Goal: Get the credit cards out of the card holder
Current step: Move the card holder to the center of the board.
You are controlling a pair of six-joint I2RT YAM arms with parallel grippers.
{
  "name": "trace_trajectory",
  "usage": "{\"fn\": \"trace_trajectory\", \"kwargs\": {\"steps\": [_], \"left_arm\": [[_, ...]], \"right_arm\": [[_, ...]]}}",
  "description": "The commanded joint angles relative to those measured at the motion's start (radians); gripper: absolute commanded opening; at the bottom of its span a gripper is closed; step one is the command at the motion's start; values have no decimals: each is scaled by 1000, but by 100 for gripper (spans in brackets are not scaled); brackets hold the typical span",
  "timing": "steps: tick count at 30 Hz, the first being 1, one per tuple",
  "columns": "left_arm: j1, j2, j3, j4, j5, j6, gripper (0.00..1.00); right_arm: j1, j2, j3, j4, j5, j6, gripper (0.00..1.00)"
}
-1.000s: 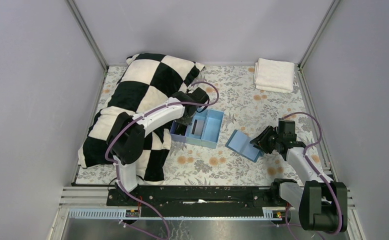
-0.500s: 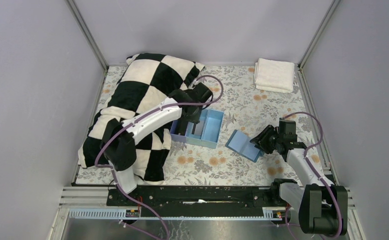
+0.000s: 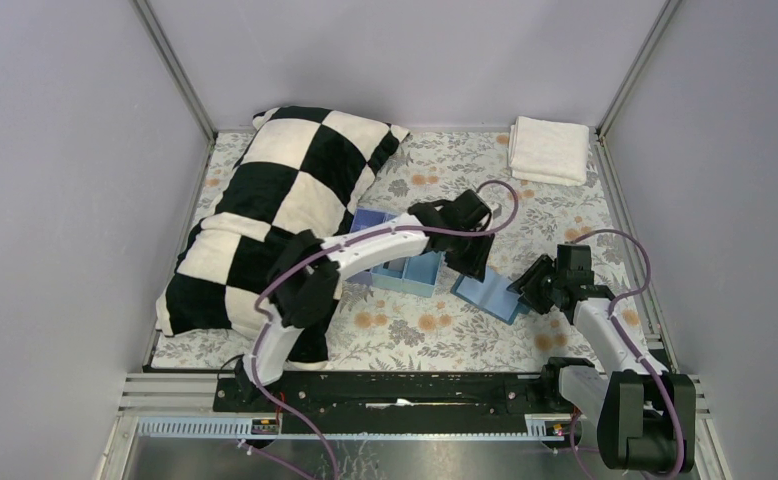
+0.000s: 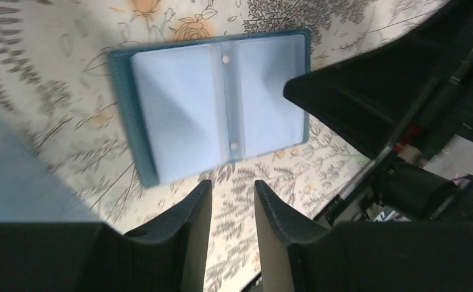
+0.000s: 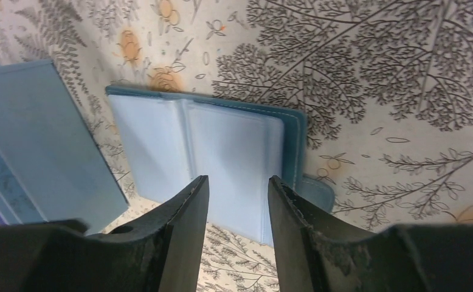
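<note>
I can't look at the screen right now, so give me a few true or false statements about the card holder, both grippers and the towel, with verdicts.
1. The card holder lies open on the floral cloth. True.
2. The right gripper is clamped on the card holder. False: its jaws stand apart, gripping nothing.
3. The left gripper holds a card. False: it is empty, jaws apart.
4. The white towel lies apart from the checkered pillow. True.
</note>
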Motion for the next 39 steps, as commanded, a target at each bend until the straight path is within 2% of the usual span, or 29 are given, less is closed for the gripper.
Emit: {"fn": "trace_trajectory", "kwargs": {"steps": [1, 10, 15, 22, 28, 31, 37, 39], "left_arm": [[-12, 109, 117, 21, 83, -18, 35], [-11, 232, 130, 22, 28, -21, 35], [-11, 266, 114, 23, 24, -17, 34], [-13, 298, 115, 23, 66, -10, 34], [-14, 313, 117, 27, 91, -4, 34], [-13, 298, 121, 27, 80, 0, 34], [-10, 229, 165, 33, 64, 12, 34], [-7, 243, 286, -28, 58, 22, 34]], "right_arm": [[7, 9, -4, -29, 63, -7, 48], [7, 64, -36, 45, 12, -7, 48], [7, 47, -67, 99, -37, 25, 44], [7, -29, -70, 151, -108, 46, 33], [7, -64, -85, 176, -166, 64, 17], [7, -59, -83, 174, -152, 64, 0], [7, -6, -23, 81, 19, 19, 0], [1, 29, 2, 74, 88, 2, 0]]}}
